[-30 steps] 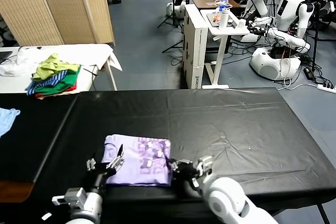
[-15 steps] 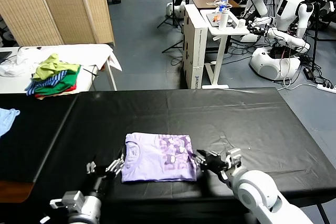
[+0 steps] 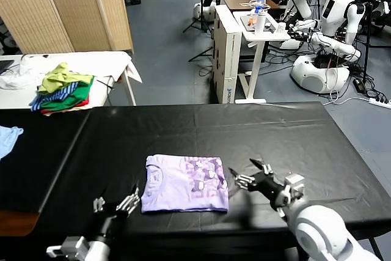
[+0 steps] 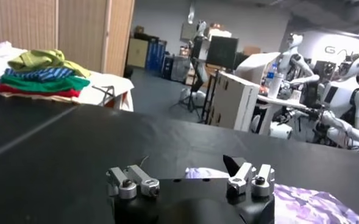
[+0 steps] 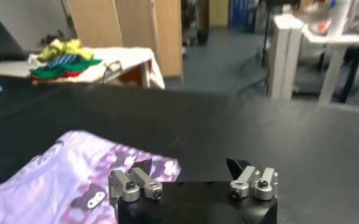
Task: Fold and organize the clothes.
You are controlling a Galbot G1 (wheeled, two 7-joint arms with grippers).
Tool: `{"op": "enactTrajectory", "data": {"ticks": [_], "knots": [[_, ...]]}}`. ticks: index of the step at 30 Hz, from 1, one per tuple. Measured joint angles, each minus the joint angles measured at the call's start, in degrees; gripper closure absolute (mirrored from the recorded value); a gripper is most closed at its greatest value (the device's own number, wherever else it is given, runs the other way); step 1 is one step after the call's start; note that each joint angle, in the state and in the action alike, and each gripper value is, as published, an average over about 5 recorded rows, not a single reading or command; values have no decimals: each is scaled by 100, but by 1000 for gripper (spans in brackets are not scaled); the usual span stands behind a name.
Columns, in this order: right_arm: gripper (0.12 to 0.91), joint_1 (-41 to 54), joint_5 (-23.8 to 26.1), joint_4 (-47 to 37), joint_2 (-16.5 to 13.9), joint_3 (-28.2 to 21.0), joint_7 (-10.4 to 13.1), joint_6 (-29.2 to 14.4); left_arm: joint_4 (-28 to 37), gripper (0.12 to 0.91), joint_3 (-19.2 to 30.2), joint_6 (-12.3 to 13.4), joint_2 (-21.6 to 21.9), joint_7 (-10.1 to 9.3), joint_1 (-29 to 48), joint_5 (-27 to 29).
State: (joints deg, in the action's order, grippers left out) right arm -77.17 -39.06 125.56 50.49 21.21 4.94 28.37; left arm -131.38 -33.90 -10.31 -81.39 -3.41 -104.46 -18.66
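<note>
The clothes are one pale lavender T-shirt (image 3: 185, 183), folded into a rectangle with its purple print facing up, lying flat on the black table (image 3: 275, 132) near the front edge. My right gripper (image 3: 245, 173) hovers open just off the shirt's right edge, holding nothing. In the right wrist view the open gripper (image 5: 189, 165) has the shirt (image 5: 57, 179) beside one finger. My left gripper (image 3: 115, 202) stands open and empty, near the shirt's front left corner, apart from it. The left wrist view shows that gripper (image 4: 179, 171) with the shirt (image 4: 307, 204) off to one side.
A pile of green, yellow-green and striped garments (image 3: 61, 87) lies on a white table at the back left. A light blue cloth (image 3: 7, 136) lies at the far left edge. A white cart (image 3: 259, 25) and other robots (image 3: 324, 41) stand beyond the table.
The shirt slid to the right with the right gripper shut on its edge. That gripper then opened, let go and drew back to the right. The left gripper pulled back toward the front edge.
</note>
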Motion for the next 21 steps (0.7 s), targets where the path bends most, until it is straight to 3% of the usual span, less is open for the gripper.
{"op": "enactTrajectory", "data": {"ticks": [5, 10, 18, 21], "knots": [[118, -719, 345, 298, -146, 493, -19, -738, -254, 123, -116, 1, 57, -22, -374, -22], [118, -1668, 791, 572, -84, 982, 56, -1506, -456, 123, -140, -33, 60, -20, -734, -12], [118, -3323, 1577, 718, 263, 1510, 682, -2826, -696, 123, -146, -160, 142, -331, -1168, -98], [118, -3874, 1689, 770, 376, 1626, 867, -3118, -798, 123, -177, -215, 200, -391, -1303, -104]]}}
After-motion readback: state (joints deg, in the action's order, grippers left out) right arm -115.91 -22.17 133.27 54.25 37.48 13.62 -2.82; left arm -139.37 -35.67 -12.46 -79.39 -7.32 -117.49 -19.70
